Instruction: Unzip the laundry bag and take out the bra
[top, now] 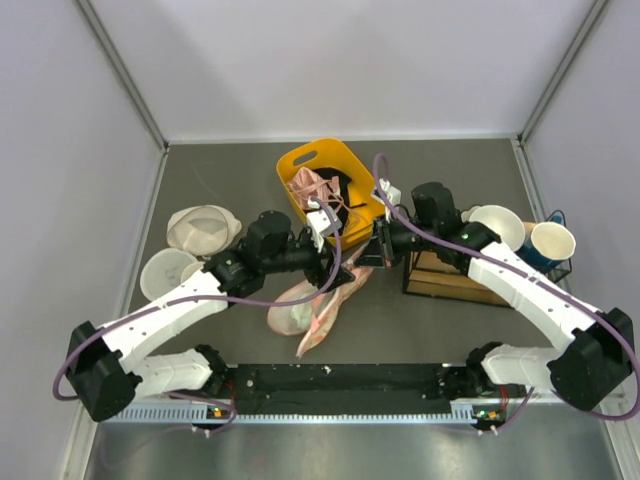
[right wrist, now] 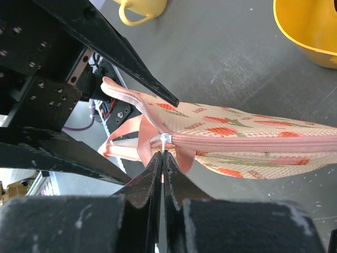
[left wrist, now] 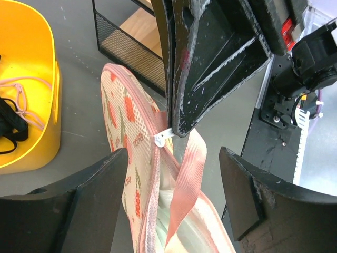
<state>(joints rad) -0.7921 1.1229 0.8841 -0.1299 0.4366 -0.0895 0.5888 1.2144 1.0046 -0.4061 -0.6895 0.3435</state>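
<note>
Between the two arms, mid-table: laundry bag point(top: 318, 300) held by its zip pull, most of the zip not yet run.

Right gripper point(right wrist: 162, 156) is clamped tight on the white zip pull point(right wrist: 165, 140) near the bag's end. From that pinch the zip point(right wrist: 253, 141), shut along this stretch, and the bag's long axis run sideways from its fingers. Left gripper point(left wrist: 174, 158) stands wide, one finger on each side of that same end, just beside the pull and holding nothing. It looks the better-placed arm to brace the fabric while the pull travels. The bra is presumably inside: pale folds show beside the pink strap point(left wrist: 187, 174), but it cannot be made out.
</note>
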